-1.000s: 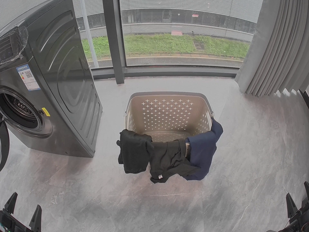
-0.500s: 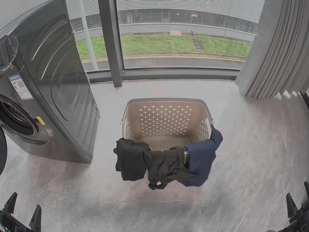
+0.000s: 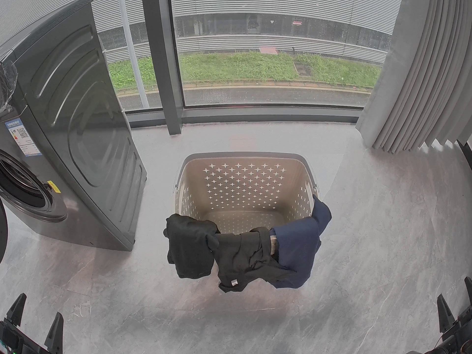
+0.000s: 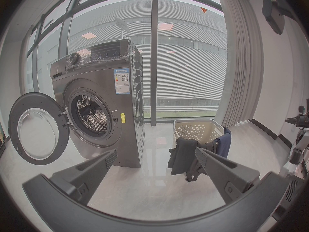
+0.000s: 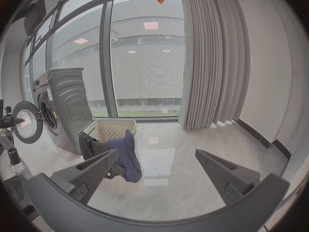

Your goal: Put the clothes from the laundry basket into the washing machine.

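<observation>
A beige laundry basket [image 3: 246, 178] stands on the floor in front of me. Over its near rim hang two black garments [image 3: 189, 244] [image 3: 243, 261] and a navy one [image 3: 297, 251]. The dark grey washing machine [image 3: 73, 124] stands to the left, its round door [image 4: 37, 129] swung open and the drum [image 4: 91, 115] bare. My left gripper [image 3: 34, 320] is open low at the left, well short of the basket. My right gripper [image 5: 154, 157] is open low at the right, holding nothing. The basket [image 4: 196, 131] [image 5: 109, 129] with the clothes also appears in both wrist views.
A large window [image 3: 270, 50] with a dark pillar [image 3: 160, 55] lies behind the basket. Grey curtains [image 3: 423, 65] hang at the right. Grey marble-look floor [image 3: 383, 251] spreads around the basket.
The whole head view has shifted: the basket and washing machine sit lower and further left in the picture, so the camera moved. Both grippers keep their places in the view.
</observation>
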